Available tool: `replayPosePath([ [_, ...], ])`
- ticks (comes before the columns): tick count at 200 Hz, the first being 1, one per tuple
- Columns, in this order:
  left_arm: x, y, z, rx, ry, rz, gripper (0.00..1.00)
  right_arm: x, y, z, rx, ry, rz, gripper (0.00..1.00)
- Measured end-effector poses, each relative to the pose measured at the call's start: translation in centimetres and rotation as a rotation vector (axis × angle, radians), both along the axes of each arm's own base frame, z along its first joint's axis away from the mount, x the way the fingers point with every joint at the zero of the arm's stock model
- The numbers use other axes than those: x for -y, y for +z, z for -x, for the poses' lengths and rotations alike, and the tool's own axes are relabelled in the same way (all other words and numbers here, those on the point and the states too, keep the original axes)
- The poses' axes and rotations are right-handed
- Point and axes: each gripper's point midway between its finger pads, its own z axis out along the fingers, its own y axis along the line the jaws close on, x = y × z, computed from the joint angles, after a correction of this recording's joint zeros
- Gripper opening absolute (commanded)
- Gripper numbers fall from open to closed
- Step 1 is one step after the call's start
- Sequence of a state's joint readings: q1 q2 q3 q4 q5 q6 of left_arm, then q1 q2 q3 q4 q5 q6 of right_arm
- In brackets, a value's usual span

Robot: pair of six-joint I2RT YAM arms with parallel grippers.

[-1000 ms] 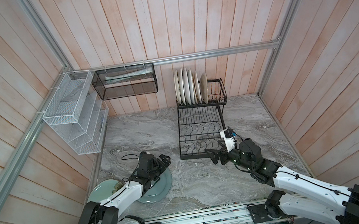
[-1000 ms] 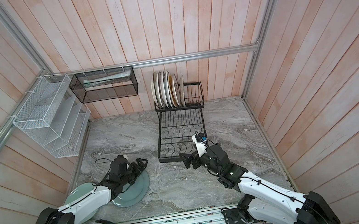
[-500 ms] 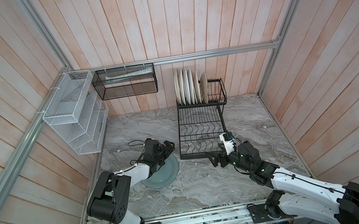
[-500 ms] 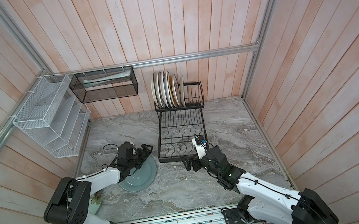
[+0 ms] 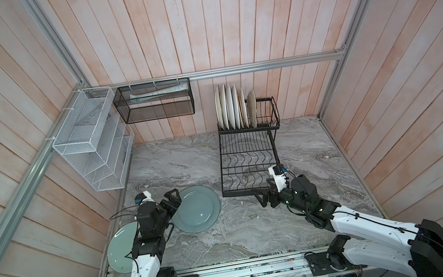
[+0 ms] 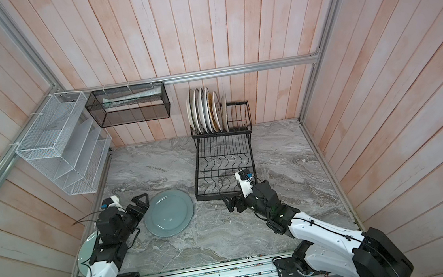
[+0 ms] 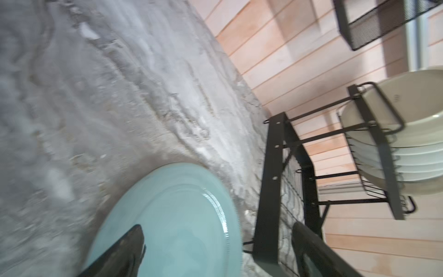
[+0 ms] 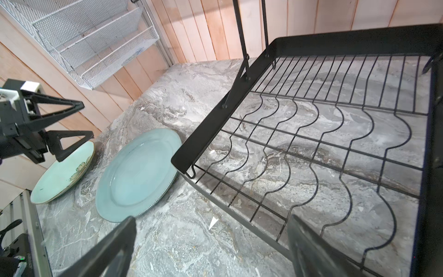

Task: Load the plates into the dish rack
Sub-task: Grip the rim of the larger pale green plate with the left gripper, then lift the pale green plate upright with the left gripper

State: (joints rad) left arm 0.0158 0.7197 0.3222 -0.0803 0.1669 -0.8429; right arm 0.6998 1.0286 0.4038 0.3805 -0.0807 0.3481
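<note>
Pale green plate lies flat at front left. Left gripper, wide open and empty, hovers at the rim of the grey-blue plate, which lies flat beside the dish rack. Right gripper, wide open and empty, faces the rack's front edge. Upright plates fill its upper tier.

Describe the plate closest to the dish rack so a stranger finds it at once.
On the grey marble table, a black wire dish rack stands against the back wall. A grey-blue plate lies flat by its near left corner. Unlike the pale green plate farther left, it has a beaded rim and no painted mark.
</note>
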Motion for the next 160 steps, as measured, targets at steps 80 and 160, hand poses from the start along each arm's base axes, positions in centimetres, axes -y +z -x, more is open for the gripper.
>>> replayPosePath([
  [80, -2.0, -9.0, 2.8, -0.299, 0.043, 0.06, 0.73, -0.7, -0.9, 0.2, -0.027, 0.034, 0.002, 0.98],
  [160, 0.5, -10.1, 3.4, -0.31, -0.079, 0.145, 0.53, -0.8, -0.8, 0.4, -0.028, 0.045, -0.002, 0.98],
])
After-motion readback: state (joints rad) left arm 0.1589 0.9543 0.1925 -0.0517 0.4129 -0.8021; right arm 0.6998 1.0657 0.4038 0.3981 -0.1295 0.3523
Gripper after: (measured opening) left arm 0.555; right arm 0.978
